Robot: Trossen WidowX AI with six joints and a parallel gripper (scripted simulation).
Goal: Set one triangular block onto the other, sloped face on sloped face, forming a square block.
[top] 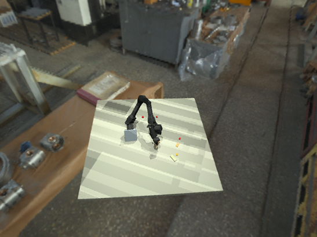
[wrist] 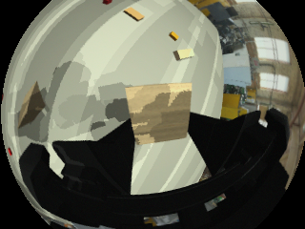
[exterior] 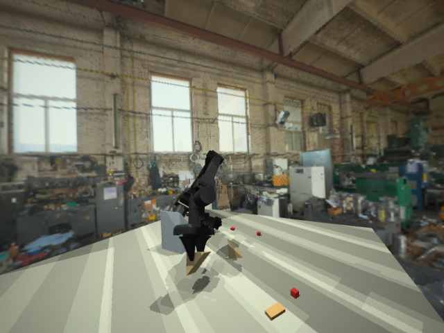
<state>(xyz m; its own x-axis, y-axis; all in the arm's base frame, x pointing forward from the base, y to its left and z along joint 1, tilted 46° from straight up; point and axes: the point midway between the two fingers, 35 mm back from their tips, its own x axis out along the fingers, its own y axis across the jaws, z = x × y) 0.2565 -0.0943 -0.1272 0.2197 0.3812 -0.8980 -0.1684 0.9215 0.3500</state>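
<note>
The tool (top: pixel 157 144) (exterior: pixel 196 254) (wrist: pixel 158 117) grips one triangular block (top: pixel 157 146) (exterior: pixel 195 264) (wrist: pixel 160 114) above the tabletop (top: pixel 144 178) (exterior: pixel 125 286) (wrist: pixel 95 52); the other triangular block (exterior: pixel 234 250) (wrist: pixel 32 106) rests on the tabletop, apart from it.

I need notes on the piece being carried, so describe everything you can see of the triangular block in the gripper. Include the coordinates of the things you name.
The held block (exterior: pixel 196 263) (wrist: pixel 160 114) is a light tan wedge with a wood-like grain. In the wrist view, one broad four-sided face shows, dappled with darker shadow. The gripper (exterior: pixel 197 259) (wrist: pixel 158 117) is closed on it, a finger at either side. It hangs tilted above the table (exterior: pixel 89 286) (wrist: pixel 157 167), its narrow edge pointing down in the exterior view, and only the fingers appear to touch it.
</note>
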